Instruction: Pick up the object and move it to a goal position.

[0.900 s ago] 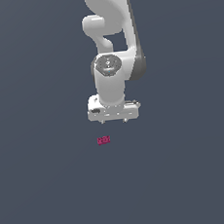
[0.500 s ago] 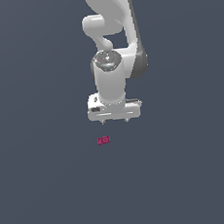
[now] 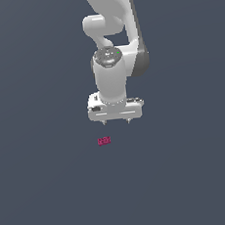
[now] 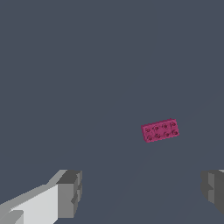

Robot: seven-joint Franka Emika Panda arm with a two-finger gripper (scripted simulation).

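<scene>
Ext. view, near to far: pink block (image 3: 104,141) lies flat on grey tabletop (image 3: 49,190), nearest the camera. Gripper (image 3: 116,122) hangs above and just behind it, offset toward ext. view's right, not touching. Jaws spread wide, nothing between them; wrist view shows block (image 4: 160,130) past the fingers (image 4: 70,192), slightly skewed. Arm rises behind. Block looks rigid, light, studded on top. Judgement: pinch across the short width, on the flat long sides; tiny, so centre carefully.

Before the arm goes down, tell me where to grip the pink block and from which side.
Grip the pink block across its short width, pads on the two long side faces, coming straight down from above. It lies flat, studs up, slightly skewed, so the open gripper likely needs a small wrist turn first.
</scene>
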